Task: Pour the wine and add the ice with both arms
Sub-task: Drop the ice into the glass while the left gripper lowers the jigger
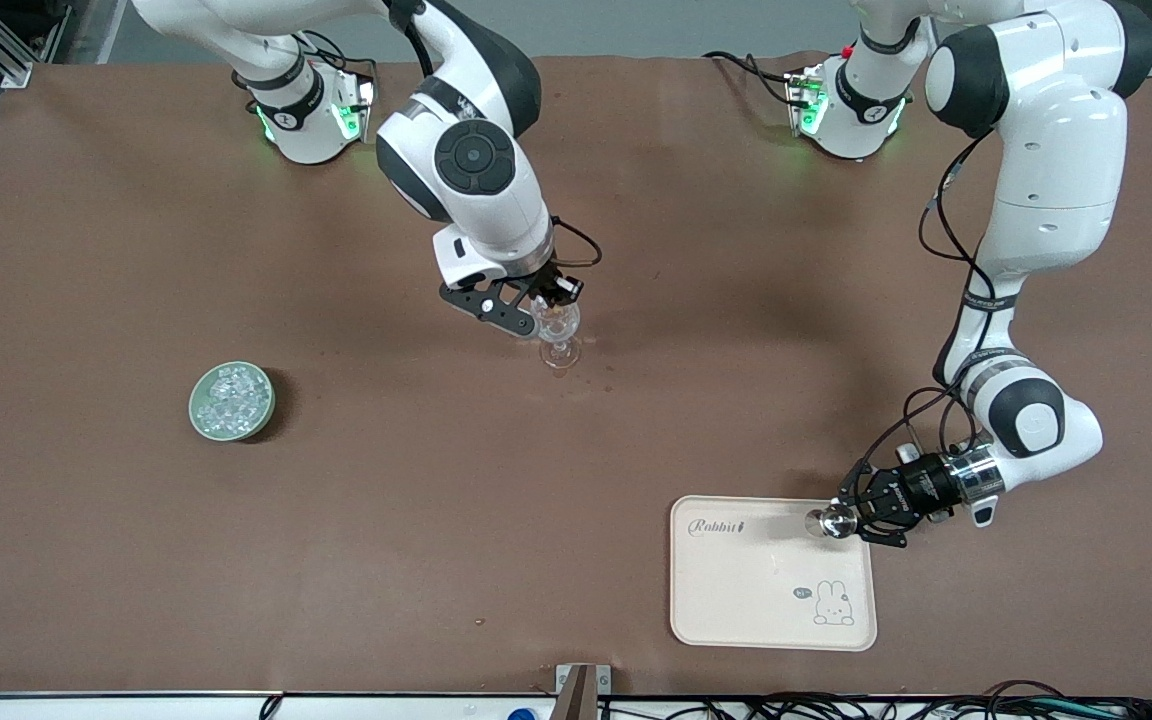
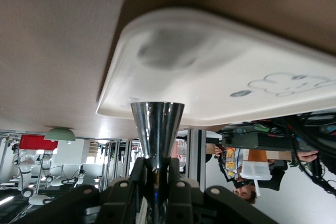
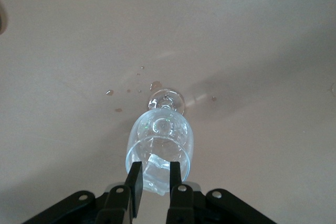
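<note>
Tray [image 1: 736, 590] sits nearest; your left gripper [image 1: 854, 521] clamps a steel jigger [image 1: 829, 522] over its edge, lowering it. Right gripper [image 1: 546, 308], fingers nearly together, holds ice [image 3: 156, 165] above wine glass [image 1: 560, 340] for dropping in; bowl [image 1: 198, 425] has more.

Only readable text: "Rabbit" in script on the cream tray [image 1: 736, 590], at its corner toward the robots and the right arm's end. A small speech bubble sits at about 10 o'clock from the tray's rabbit drawing [image 1: 833, 605], lettering too small to read. Nothing else legible.
</note>
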You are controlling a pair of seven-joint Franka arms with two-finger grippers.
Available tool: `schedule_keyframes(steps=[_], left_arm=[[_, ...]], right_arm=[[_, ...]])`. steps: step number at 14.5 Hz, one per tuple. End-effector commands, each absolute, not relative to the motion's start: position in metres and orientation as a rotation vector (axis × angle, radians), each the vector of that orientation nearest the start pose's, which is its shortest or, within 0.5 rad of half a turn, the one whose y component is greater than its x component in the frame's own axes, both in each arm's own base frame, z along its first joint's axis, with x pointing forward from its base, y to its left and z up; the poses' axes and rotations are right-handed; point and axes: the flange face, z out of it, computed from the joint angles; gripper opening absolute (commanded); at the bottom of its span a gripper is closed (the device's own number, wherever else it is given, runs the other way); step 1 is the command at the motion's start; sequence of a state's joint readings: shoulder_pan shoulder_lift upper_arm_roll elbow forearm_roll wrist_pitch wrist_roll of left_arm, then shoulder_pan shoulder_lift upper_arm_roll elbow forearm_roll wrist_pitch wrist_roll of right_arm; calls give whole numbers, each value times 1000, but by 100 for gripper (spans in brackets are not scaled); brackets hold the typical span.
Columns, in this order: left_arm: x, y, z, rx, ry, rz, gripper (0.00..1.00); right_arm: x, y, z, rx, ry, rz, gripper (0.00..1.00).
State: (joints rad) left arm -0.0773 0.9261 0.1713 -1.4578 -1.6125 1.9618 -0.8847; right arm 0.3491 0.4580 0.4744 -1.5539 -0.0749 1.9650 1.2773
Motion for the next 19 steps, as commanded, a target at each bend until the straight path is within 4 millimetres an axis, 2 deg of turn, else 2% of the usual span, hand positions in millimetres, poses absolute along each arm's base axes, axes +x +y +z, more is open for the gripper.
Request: schedule_keyframes(steps=[1,6,9,11,12,13,14,15,17,19], left_arm=[[730,-16,144,1093,1665,-789,0],[739,-26,126,1077,1651,-757,0],[738,-29,120,1089,1640,-737,0],[736,-30,117,1118,1618,-715,6],[735,-32,116,1129,1607,-707,27],[736,-31,118,1117,1607,-707,79],[736,-31,119,1110,1606,-707,100],[737,-31,123,1116,1598,-701,100],[739,-24,130,1118,1593,-694,100],[736,-16,139,1120,1590,-697,100]], right_arm=[[496,461,405,-2983,724,158,7],[498,461,402,-2981,725,163,23],[504,457,408,-2975,720,161,35],[518,445,426,-2948,742,130,58],[522,436,438,-2945,741,109,70],[522,425,460,-2959,715,80,84],[526,406,482,-2973,692,46,95],[528,387,504,-2988,686,18,100],[535,338,546,-3027,622,-52,100],[552,275,574,-3073,584,-112,100]])
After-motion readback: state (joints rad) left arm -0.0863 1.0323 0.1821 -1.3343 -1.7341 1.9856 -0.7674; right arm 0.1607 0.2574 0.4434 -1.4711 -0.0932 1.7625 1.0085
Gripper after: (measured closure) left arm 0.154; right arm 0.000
